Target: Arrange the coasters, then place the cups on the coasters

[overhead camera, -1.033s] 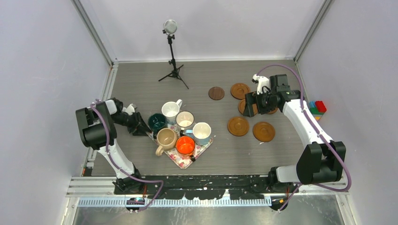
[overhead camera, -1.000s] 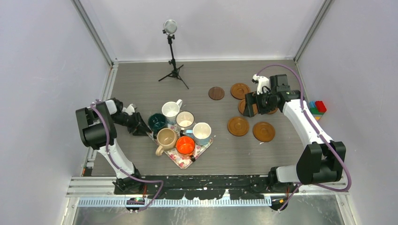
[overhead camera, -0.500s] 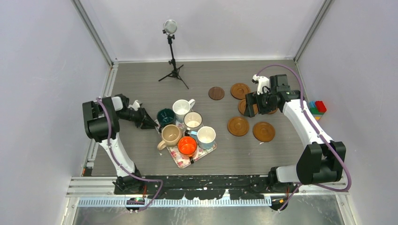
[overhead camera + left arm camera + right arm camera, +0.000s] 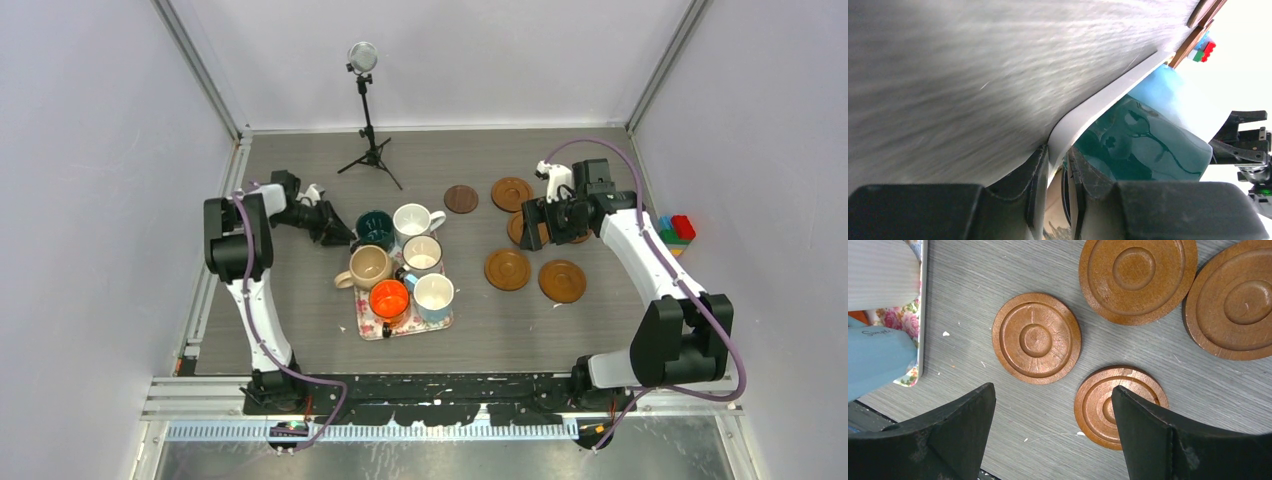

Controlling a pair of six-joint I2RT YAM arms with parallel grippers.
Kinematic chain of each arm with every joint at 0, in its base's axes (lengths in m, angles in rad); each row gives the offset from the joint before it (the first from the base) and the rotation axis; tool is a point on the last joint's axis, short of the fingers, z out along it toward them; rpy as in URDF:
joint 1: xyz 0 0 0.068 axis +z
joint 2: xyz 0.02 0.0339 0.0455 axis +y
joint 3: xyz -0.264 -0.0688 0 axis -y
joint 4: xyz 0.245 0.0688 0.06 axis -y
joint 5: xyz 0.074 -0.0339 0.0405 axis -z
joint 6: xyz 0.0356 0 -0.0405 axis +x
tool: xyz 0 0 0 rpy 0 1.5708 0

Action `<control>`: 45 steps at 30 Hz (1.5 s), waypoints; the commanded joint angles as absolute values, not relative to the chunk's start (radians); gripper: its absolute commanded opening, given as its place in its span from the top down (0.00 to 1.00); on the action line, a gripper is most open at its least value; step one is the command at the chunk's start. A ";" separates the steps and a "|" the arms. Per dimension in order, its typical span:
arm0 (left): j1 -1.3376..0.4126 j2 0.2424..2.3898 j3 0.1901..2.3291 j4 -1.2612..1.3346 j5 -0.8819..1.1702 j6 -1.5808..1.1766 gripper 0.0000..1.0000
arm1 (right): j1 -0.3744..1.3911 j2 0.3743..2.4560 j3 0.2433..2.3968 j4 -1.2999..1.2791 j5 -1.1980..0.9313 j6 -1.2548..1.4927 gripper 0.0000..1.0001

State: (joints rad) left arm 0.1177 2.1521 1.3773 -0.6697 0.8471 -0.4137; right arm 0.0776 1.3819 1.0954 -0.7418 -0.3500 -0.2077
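From above, your left end effector (image 4: 343, 232) sits at the far-left corner of the tray (image 4: 405, 327), with all six cups (image 4: 412, 220) crowded on the tray to its right. Your right end effector (image 4: 530, 222) hovers over the coasters (image 4: 508, 269), which lie scattered beneath and around it, and none carries a cup.

In the left wrist view, the fingers are pinched on the tray's white rim, with the dark green cup (image 4: 1143, 150) just beyond.

In the right wrist view, the fingers stand spread and empty, with coasters below on the surface (image 4: 973, 285).

I judge the arranging unfinished, and every cup has yet to be placed.
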 commanded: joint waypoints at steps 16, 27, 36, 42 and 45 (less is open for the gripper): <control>0.167 2.005 1.448 -0.701 0.631 -0.327 0.30 | 0.052 1.379 1.209 -0.753 -0.344 -0.196 0.10; 0.212 1.676 1.404 -0.913 0.557 -0.025 0.00 | 0.055 1.630 1.444 -0.752 -0.205 -0.123 0.13; 0.206 1.401 1.297 -1.018 0.614 0.146 0.00 | 0.052 1.823 1.540 -0.787 -0.102 -0.174 0.17; 0.193 1.308 1.253 -1.027 0.640 0.180 0.00 | 0.015 1.910 1.589 -0.825 -0.134 -0.186 0.18; 0.187 1.298 1.250 -1.033 0.629 0.184 0.00 | 0.015 1.928 1.583 -0.828 -0.147 -0.191 0.21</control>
State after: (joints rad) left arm 0.1967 1.3334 1.2541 -1.0157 0.6060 0.1421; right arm 0.0235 1.9221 1.5417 -0.8047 -0.1322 -0.1730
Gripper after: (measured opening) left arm 0.996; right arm 0.805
